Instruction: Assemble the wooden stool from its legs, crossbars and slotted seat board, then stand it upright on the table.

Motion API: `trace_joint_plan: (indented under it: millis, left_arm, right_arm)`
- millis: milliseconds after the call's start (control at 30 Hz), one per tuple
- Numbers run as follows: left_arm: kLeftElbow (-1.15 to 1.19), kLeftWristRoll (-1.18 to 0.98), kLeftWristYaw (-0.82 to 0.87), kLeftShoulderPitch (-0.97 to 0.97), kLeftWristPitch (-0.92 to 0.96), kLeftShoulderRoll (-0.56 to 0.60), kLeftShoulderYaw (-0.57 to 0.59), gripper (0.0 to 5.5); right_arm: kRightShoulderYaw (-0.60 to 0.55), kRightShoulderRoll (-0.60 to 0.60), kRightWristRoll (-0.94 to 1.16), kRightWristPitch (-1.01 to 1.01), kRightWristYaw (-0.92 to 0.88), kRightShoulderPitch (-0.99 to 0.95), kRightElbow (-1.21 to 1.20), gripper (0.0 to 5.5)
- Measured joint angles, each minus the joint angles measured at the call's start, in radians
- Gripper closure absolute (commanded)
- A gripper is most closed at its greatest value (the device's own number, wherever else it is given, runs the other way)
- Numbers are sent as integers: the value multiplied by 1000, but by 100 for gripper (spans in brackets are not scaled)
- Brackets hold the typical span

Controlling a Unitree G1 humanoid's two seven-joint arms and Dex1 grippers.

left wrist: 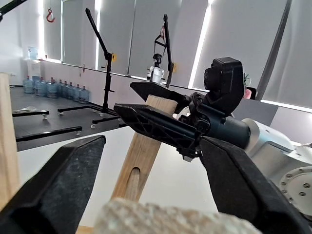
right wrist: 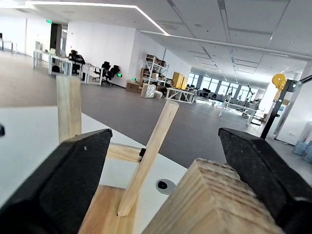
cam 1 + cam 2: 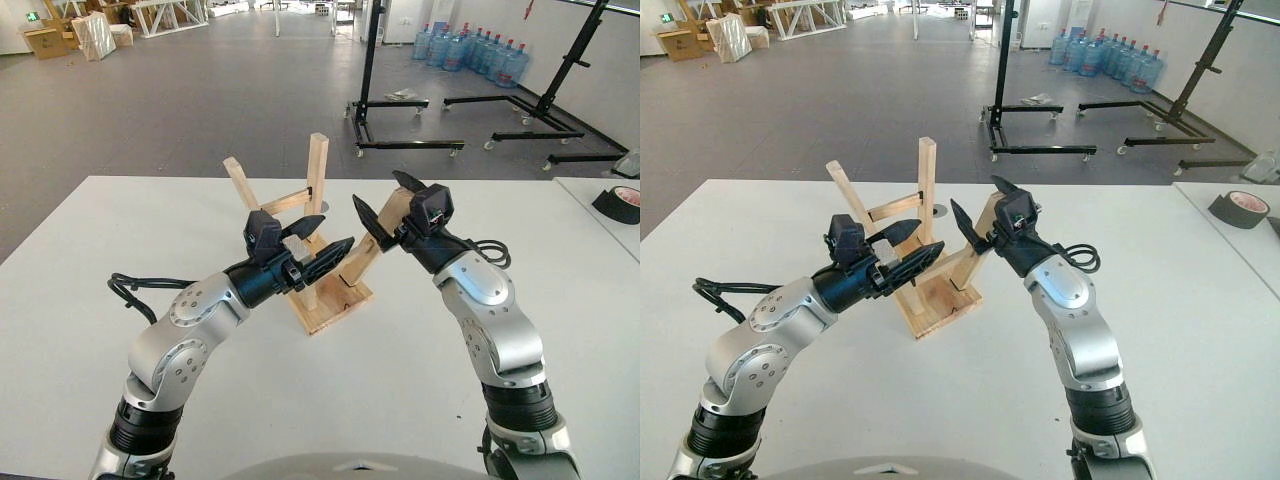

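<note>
— At mid-table, what's the left gripper (image 3: 337, 231) doing?
— Fingers spread wide, with the near leg (image 1: 161, 219) of the stool (image 3: 316, 170) between them; whether they touch it is unclear.
— And the stool?
— Upside down, seat board (image 3: 330, 305) flat on the table (image 3: 80, 300), legs up.
— Right gripper (image 3: 375, 187)?
— Just beyond, also spread wide, straddling the top of the right leg (image 2: 214, 204), not closed on it.

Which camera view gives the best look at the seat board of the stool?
The right eye view: the seat board lies flat, its near corner and edges plain. The left eye view shows much the same. The right wrist view catches just part of its top.
</note>
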Motion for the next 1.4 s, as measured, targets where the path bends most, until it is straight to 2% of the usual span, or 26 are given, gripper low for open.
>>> trace_joint_plan:
  millis: [167,433,700,1133,1300,1400]
  left_arm:
    - [43,26,-54,-5,-31,2,-2,196]
    - [83,31,-109,-6,-57,8,7,196]
    - [101,35,-126,-5,-80,10,9,196]
    - [139,32,-135,-3,-76,18,44,196]
    - [104,29,-138,6,-50,21,42,196]
    - [98,22,-145,6,-38,21,42,196]
  right_arm:
    - [10,0,-1,23,1,-11,0,146]
    - [-17,-4,152,140,18,-40,1,146]
    - [-19,-15,208,208,35,-109,44,146]
    - [-32,-64,297,213,112,-111,67,146]
    - [6,-93,215,126,179,-120,172,146]
    - [-17,-86,216,107,186,-126,187,146]
